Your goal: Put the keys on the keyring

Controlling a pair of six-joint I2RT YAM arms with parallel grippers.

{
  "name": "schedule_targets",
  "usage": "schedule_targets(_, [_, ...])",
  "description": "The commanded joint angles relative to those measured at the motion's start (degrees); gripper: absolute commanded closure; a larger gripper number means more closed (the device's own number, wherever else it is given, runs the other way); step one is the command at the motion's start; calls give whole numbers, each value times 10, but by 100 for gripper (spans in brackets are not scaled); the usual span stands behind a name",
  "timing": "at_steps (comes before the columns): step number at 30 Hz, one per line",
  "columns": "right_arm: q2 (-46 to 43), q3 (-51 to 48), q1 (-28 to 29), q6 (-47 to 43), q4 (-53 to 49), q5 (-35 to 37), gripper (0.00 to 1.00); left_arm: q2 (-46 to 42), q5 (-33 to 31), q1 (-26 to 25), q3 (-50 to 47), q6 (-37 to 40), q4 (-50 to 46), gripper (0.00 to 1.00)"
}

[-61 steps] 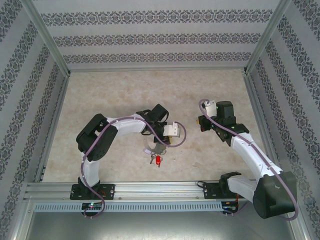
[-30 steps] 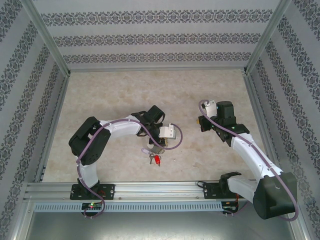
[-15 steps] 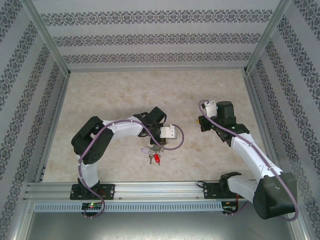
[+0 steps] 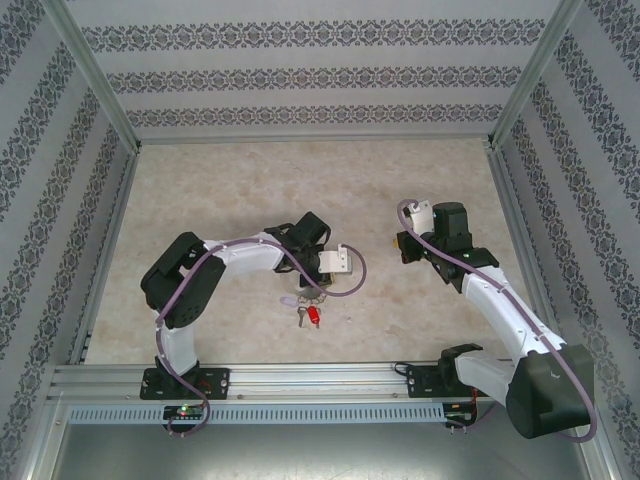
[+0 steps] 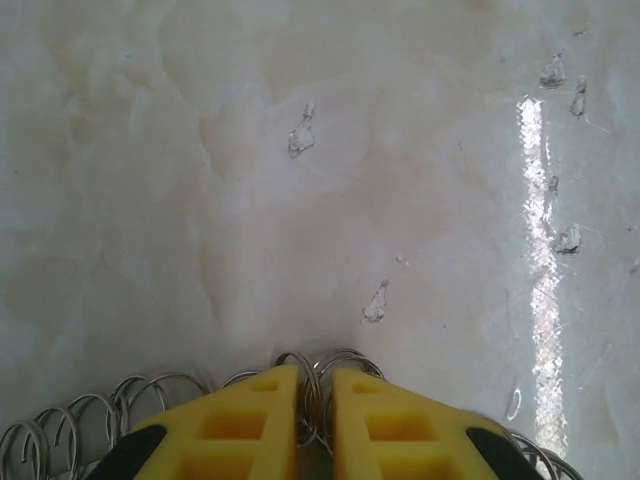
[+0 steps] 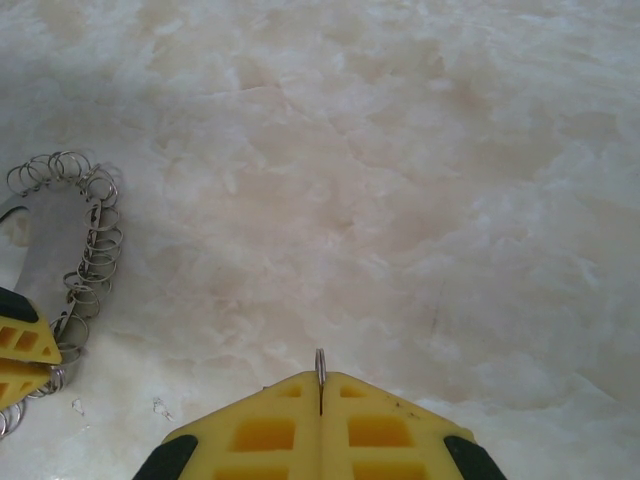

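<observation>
While the keyring (image 6: 95, 235) is being pinched at its small links by the clenched left tool (image 5: 315, 380) on the bench (image 4: 200, 180), the keys (image 4: 308, 316) are being seen just beside that tool. A thin ring (image 6: 320, 362) is being gripped by the clenched right tool (image 6: 320, 382), well apart.

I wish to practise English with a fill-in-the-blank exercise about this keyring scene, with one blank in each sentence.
1. The left gripper pinches wire loops of the keyring; its fingers are ____ in colour.
2. In the top view, the key near the left gripper has a ____ head.
3. In the right wrist view, the keyring lies to the ____ of the right gripper, which clamps a thin metal ring.
Missing words: yellow; red; left.
</observation>
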Motion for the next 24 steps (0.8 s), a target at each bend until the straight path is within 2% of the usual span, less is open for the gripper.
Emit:
schedule_targets(1, [0, 12, 5, -7, 2, -1, 100, -18, 15, 11, -7, -13, 1, 89])
schedule_targets(6, [4, 12, 5, -7, 2, -5, 100, -20, 23, 15, -9, -21, 1, 100])
schedule_targets(13, [11, 14, 9, -14, 1, -12, 100, -51, 46, 30, -27, -41, 15, 100])
schedule_targets(19, [19, 17, 13, -14, 2, -21, 100, -91, 98, 69, -67, -89, 54, 100])
schedule_targets(24, [22, 16, 17, -14, 2, -23, 100, -97, 113, 74, -88, -89, 71, 100])
